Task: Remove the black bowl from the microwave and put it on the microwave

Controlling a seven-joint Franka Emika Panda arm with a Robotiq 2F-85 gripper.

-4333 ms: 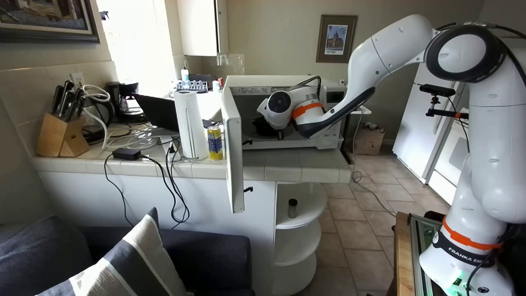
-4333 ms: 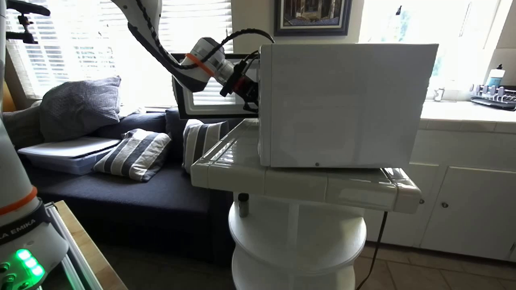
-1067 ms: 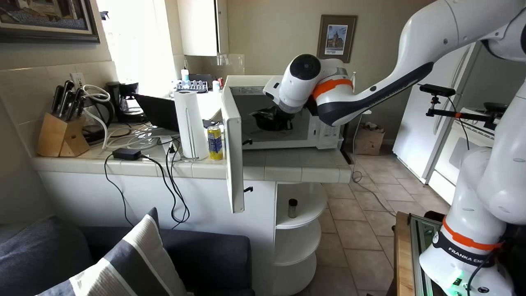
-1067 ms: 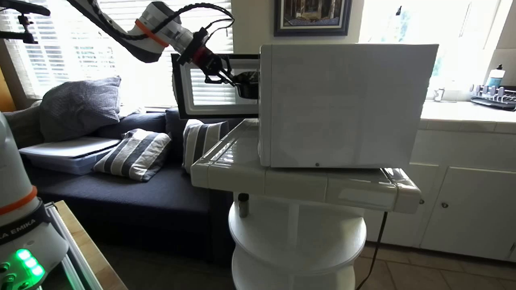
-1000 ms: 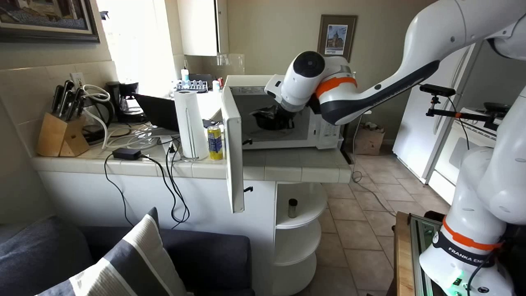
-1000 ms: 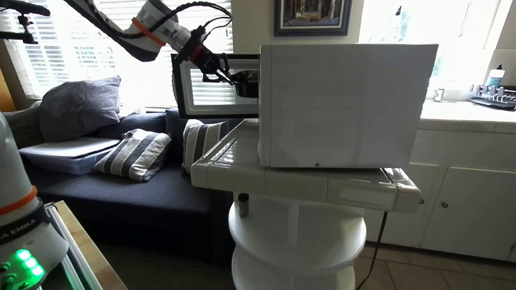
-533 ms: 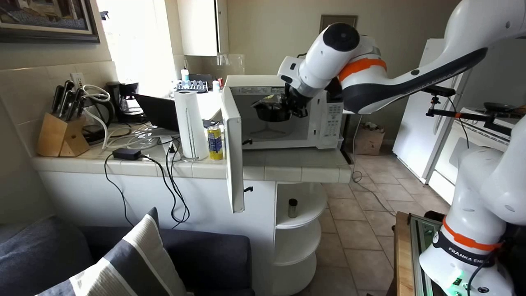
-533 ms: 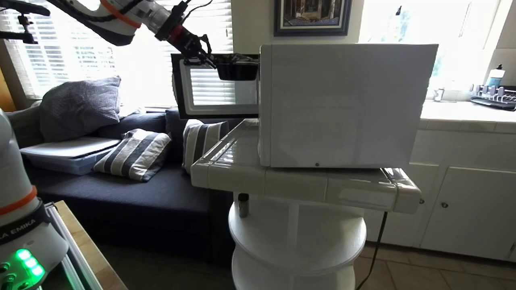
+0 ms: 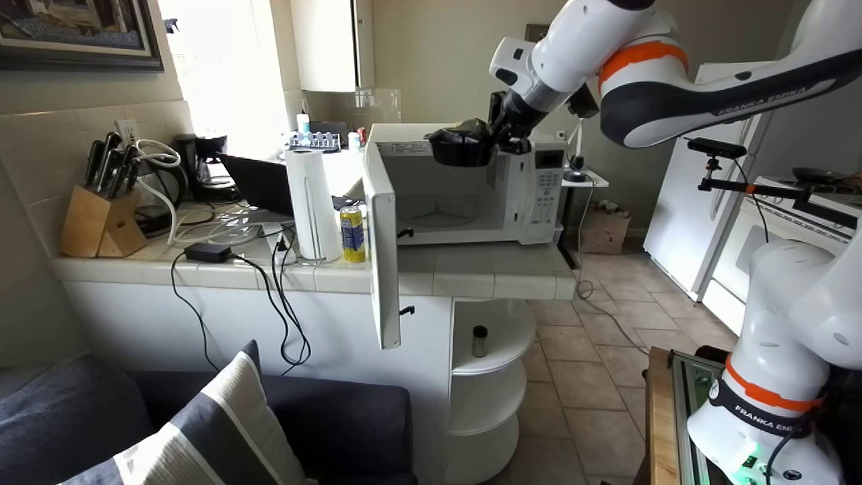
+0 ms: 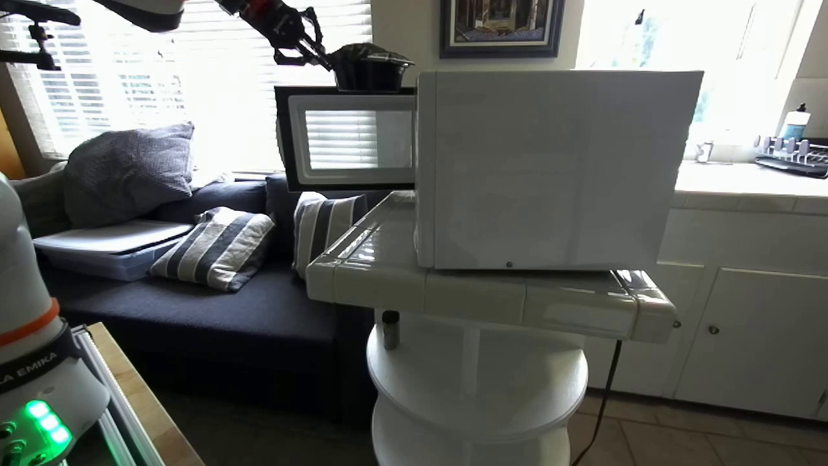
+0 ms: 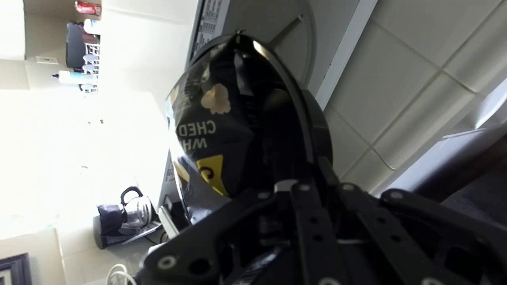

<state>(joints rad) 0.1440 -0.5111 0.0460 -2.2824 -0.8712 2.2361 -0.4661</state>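
Daylight from a window (image 10: 194, 90) lit a kitchen and a dark sofa (image 10: 226, 343); a pale tiled counter (image 9: 491, 269) lay lower than the hand (image 10: 325, 61). Ahead of the hand, the white microwave (image 10: 556, 168) stood on that counter, its door (image 9: 382, 256) swung out from the front. The hand was narrow, pinching the near rim of the black bowl (image 10: 370, 76) and holding it in the air. Both exterior views showed the bowl outside the cooking space, just in front of the microwave's upper front edge and not yet on top.

Height looked like the main risk. Ahead of the hand, the bowl's base appeared lower than the microwave's top, so a straight push forward would probably knock it against that edge. The door's top, too, seemed close, though whether they touched could not be judged. With the weight held from one side, the bowl might also twist or dip at its far end, and a quick swing could spill its load.

Just past the hand's grip, the bowl was round, glossy, flat-bottomed and roughly level. Heaped inside was a crumpled, shiny black wrapper (image 11: 233, 130), rising above the rim, with pale and yellow patches and the letters CHED, inverted in the wrist view.
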